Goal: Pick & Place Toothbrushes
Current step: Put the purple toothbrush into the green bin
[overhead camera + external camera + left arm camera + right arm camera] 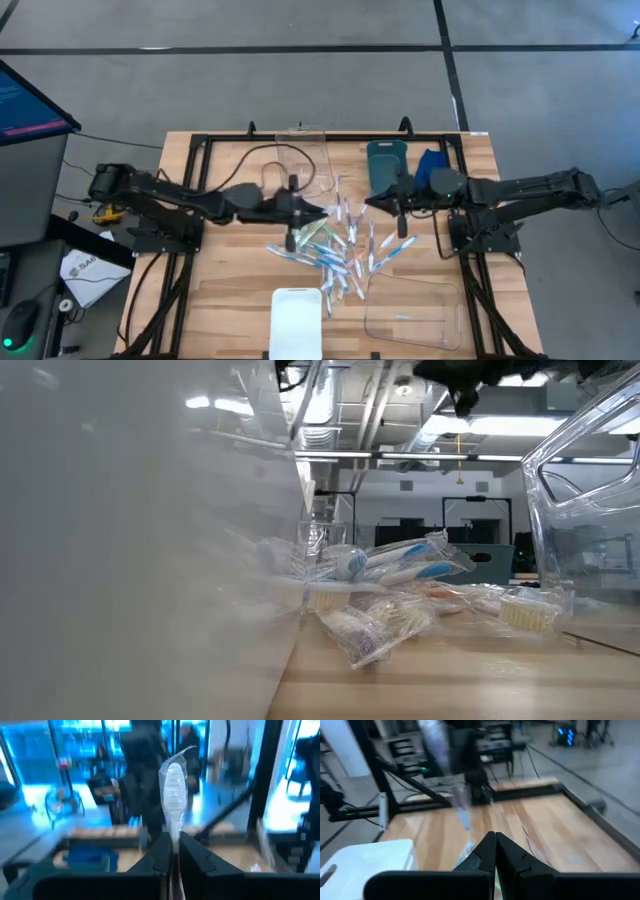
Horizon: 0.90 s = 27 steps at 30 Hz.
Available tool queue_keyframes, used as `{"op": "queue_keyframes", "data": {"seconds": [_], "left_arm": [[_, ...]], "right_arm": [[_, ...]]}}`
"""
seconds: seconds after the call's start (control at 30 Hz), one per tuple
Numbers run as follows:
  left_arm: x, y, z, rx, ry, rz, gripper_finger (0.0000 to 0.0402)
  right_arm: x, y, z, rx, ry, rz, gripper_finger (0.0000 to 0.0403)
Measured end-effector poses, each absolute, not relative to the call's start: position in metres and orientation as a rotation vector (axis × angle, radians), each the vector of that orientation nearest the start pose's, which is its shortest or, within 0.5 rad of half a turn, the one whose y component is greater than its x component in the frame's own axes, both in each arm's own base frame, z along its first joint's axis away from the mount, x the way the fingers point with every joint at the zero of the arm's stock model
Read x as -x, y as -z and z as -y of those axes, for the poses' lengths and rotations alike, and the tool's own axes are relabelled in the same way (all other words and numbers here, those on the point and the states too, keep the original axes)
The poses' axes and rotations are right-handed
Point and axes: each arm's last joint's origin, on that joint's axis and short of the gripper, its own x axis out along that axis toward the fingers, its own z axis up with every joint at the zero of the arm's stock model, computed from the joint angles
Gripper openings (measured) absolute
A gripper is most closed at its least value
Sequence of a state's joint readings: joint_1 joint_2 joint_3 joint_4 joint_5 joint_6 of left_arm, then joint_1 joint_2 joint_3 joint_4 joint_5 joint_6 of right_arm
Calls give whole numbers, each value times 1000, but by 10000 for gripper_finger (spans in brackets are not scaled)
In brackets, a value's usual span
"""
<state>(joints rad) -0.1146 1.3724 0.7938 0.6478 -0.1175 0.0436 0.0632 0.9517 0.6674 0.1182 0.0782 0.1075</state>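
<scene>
The toothbrushes (335,248) lie in a loose pile at mid-table, each in a clear wrapper; the low view shows the pile (400,585) resting on the wood. My left gripper (303,211) hovers over the pile's left part and is shut on one wrapped toothbrush (173,785). My right gripper (383,204) hangs over the pile's right part. In its wrist view the right gripper (495,851) is shut, with nothing showing between the fingers. A blurred toothbrush (461,805) shows in front of it. My left gripper pinches the wrapped toothbrush between its two fingers (161,854), on the handle just below the head (174,831). The white bristle head in its wrapper sticks out past the fingertips. The toothbrush is lifted clear of the pile. The rest of the handle runs down between the fingers.
A white tray (297,322) lies at the near edge, and a clear tray (415,312) lies to its right. A clear box (300,160), a teal container (385,165) and a folded blue cloth (432,165) sit along the far side. A black frame rims the table.
</scene>
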Motion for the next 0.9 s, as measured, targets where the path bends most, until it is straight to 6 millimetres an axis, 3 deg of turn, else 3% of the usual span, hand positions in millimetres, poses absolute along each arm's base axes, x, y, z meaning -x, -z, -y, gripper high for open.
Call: {"op": "queue_keyframes", "data": {"seconds": [0.17, 0.33, 0.53, 0.9], "left_arm": [[-287, -282, 32, -23, 47, 241, 10], [-286, -280, 35, -23, 99, 267, 10], [-286, -281, 38, -33, 116, 274, 10], [-286, -281, 38, -54, 135, 276, 10]], "right_arm": [[-239, -282, -27, -91, -42, -110, 1], [-257, -277, -28, -91, -38, -130, 27], [-262, -289, -29, -131, -35, -172, 92], [-266, -287, -39, -38, -72, -150, 228]]}}
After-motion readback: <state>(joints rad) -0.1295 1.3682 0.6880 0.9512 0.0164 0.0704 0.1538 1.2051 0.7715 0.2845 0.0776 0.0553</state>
